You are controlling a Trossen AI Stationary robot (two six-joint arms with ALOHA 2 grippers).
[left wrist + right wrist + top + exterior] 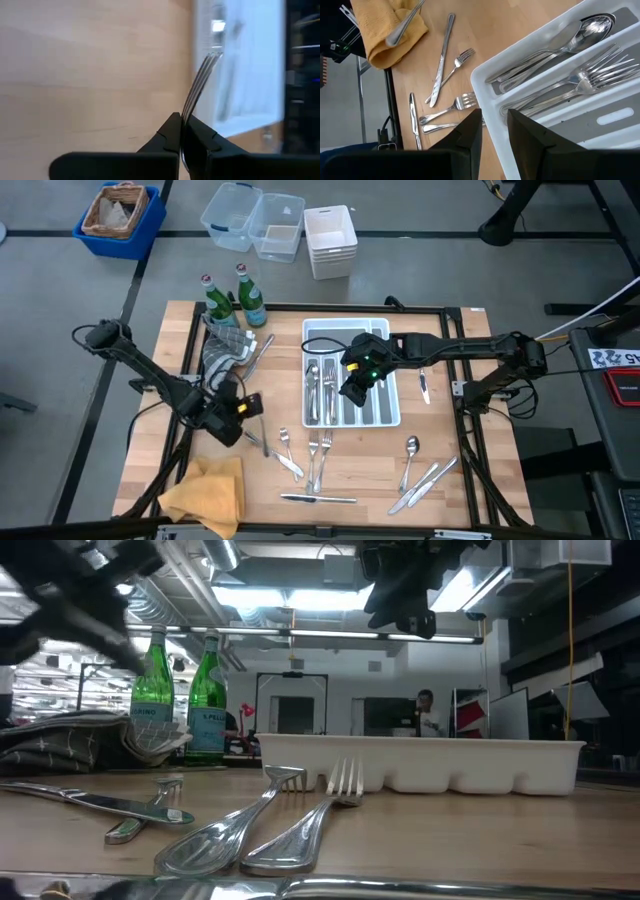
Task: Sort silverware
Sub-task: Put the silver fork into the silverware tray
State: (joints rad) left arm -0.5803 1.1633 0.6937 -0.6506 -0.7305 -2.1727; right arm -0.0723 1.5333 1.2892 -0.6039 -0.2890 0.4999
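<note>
Light wooden table (350, 480) sat in a workshop with ceiling strip lights; a person stood far behind. Left gripper (182, 131) hung left of the white tray (395, 418), fingers clamped on a fork (200, 80) whose long axis ran straight out, tines aimed at the tray. Right gripper (494, 122) hovered over the tray, fingers apart, holding nothing.
</note>
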